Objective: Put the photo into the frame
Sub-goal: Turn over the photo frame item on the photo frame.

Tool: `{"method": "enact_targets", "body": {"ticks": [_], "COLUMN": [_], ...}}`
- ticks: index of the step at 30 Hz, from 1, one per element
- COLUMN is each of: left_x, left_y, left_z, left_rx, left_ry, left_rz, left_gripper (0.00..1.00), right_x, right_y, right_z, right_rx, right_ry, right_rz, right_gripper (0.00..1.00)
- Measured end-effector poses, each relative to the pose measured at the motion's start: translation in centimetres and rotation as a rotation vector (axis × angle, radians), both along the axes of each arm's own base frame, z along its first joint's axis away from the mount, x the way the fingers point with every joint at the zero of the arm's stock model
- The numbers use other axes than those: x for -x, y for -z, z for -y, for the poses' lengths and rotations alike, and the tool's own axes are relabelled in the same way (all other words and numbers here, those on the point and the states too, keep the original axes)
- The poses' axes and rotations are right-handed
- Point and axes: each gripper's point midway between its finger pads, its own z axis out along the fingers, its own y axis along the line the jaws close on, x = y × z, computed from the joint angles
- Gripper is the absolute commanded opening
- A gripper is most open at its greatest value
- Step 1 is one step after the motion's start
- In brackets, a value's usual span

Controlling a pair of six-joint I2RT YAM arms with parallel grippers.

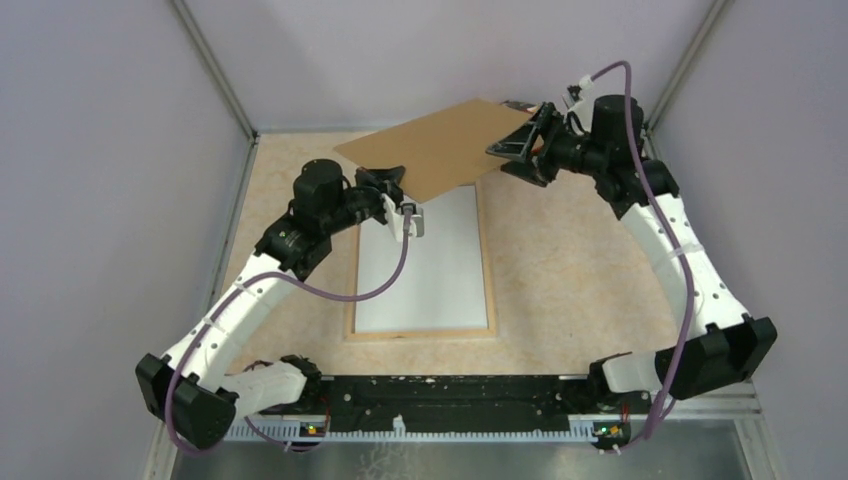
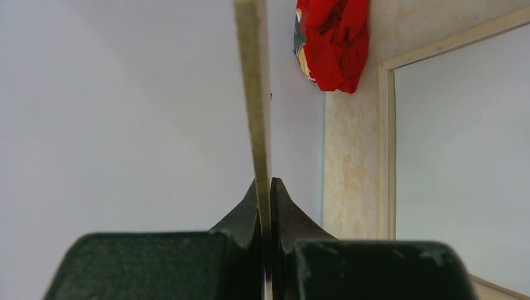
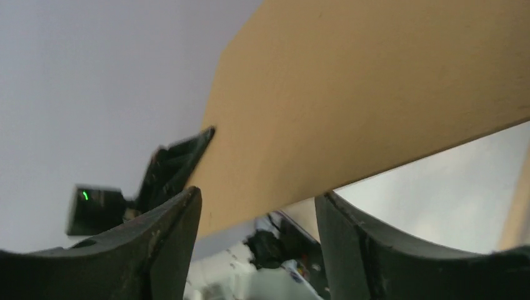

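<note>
The frame [image 1: 489, 280] lies flat on the table, light wood side up. Inside it lies a white sheet [image 1: 425, 265] that looks like the photo, white back up. A plain brown backing board [image 1: 440, 145] hangs tilted over the frame's far end. My left gripper [image 1: 386, 180] is shut on the board's near left edge, which shows edge-on [image 2: 253, 94] between its fingers. My right gripper [image 1: 517, 148] is at the board's right corner. Its fingers [image 3: 169, 244] stand apart, and the board [image 3: 375, 94] is just beyond them.
A red crumpled object [image 2: 331, 44] lies on the beige table past the frame's far corner [image 2: 386, 150]. Grey walls close in the left, right and back. The arm bases sit along the near edge [image 1: 440, 400].
</note>
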Motion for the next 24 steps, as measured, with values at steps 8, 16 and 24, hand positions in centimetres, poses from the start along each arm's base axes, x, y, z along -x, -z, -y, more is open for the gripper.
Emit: {"method": "enact_targets", "body": {"ticks": [8, 16, 24], "left_x": [0.2, 2.5, 3.1], "left_y": [0.9, 4.2, 3.3], "left_z": [-1.1, -1.4, -1.1], "left_rx": [-0.078, -0.163, -0.152], "left_ry": [0.002, 0.060, 0.087], "left_rz": [-0.159, -0.316, -0.316], "left_gripper": [0.00, 0.00, 0.00], "right_x": [6.1, 11.8, 11.2], "right_y": [-3.8, -4.8, 1.0], "right_z": [2.3, 2.9, -1.6], "right_rx": [0.422, 0.669, 0.802], "right_ry": [-0.273, -0.465, -0.742], "right_rz": [0.548, 1.094, 1.197], "right_gripper": [0.78, 0.83, 0.82]}}
